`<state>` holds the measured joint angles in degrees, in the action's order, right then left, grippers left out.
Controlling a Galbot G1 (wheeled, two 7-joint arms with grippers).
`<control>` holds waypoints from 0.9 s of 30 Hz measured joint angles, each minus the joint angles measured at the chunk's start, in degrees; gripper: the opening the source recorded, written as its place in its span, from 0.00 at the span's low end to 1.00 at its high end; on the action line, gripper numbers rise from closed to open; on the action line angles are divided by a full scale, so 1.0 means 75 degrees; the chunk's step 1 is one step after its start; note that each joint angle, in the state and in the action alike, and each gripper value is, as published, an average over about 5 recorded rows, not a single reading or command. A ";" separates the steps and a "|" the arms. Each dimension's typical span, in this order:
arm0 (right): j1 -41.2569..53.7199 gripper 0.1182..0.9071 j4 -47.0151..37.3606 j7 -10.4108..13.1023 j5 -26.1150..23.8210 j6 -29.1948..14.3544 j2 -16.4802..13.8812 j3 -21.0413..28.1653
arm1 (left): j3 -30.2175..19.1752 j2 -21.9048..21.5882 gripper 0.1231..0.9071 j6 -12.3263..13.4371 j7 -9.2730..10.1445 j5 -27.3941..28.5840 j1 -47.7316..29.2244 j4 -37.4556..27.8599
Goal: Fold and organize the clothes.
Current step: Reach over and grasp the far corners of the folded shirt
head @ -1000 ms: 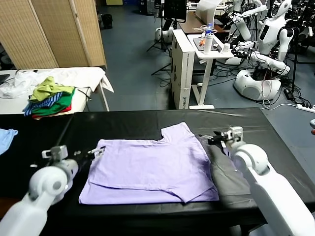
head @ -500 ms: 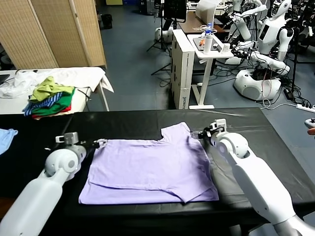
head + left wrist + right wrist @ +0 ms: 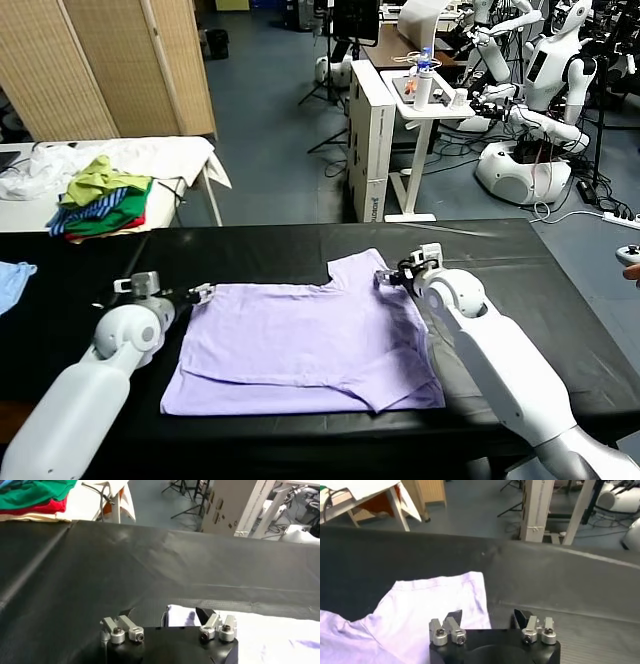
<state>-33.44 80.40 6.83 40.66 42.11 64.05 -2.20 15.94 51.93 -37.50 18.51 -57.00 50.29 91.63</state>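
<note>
Both arms have come in toward the far corners of the T-shirt (image 3: pixel 310 345) over the last second. The left gripper (image 3: pixel 200 294) has moved up the black table (image 3: pixel 250 250) to the shirt's far left corner; the right gripper (image 3: pixel 385 277) has swung from the table's right side to the sleeve at the far right. Only the right has begun narrowing from wide open.

State now: in the left wrist view the left gripper (image 3: pixel 182 616) has its jaws parted, straddling the corner of pale cloth. In the right wrist view the right gripper (image 3: pixel 487 617) is also parted, one finger over the sleeve edge, the other over bare table. I judge neither has a firm pinch yet — closing appears under way, though the contact itself is hidden by the wrist housings.

The shirt lies flat mid-table, partly folded, its near edge doubled over. This looks like the set-up for a two-corner lift and fold toward me.

Writing: none on the shirt. No labels legible.
</note>
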 joint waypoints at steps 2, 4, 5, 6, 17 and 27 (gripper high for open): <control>-0.0005 0.49 -0.0010 -0.0005 -0.0010 -0.0001 0.0013 -0.0010 | 0.0004 -0.0006 0.72 0.0003 -0.0098 -0.0007 0.0005 0.0018; -0.0016 0.44 -0.0010 -0.0020 -0.0023 -0.0002 0.0024 -0.0014 | -0.0007 -0.0014 0.67 0.0005 -0.0181 -0.0013 -0.0001 0.0037; -0.0021 0.39 -0.0008 -0.0032 -0.0033 -0.0002 0.0029 -0.0015 | -0.0017 -0.0015 0.63 0.0003 -0.0208 -0.0015 -0.0009 0.0044; -0.0025 0.36 -0.0007 -0.0047 -0.0044 -0.0002 0.0032 -0.0015 | -0.0028 -0.0013 0.61 0.0001 -0.0219 -0.0016 -0.0018 0.0045; -0.0078 0.03 0.0079 -0.0218 -0.0172 -0.0026 0.0019 -0.0054 | -0.0043 -0.0006 0.15 0.0022 -0.0220 0.0051 0.0008 0.0016; -0.0519 0.03 0.0629 -0.0448 -0.0127 -0.0811 -0.0212 -0.0450 | 0.0094 0.0014 0.06 0.0175 -0.0217 0.0125 0.0049 0.0158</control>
<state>-37.33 85.12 3.47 39.71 36.03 62.46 -5.58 16.64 52.03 -36.19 16.89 -56.07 50.66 92.81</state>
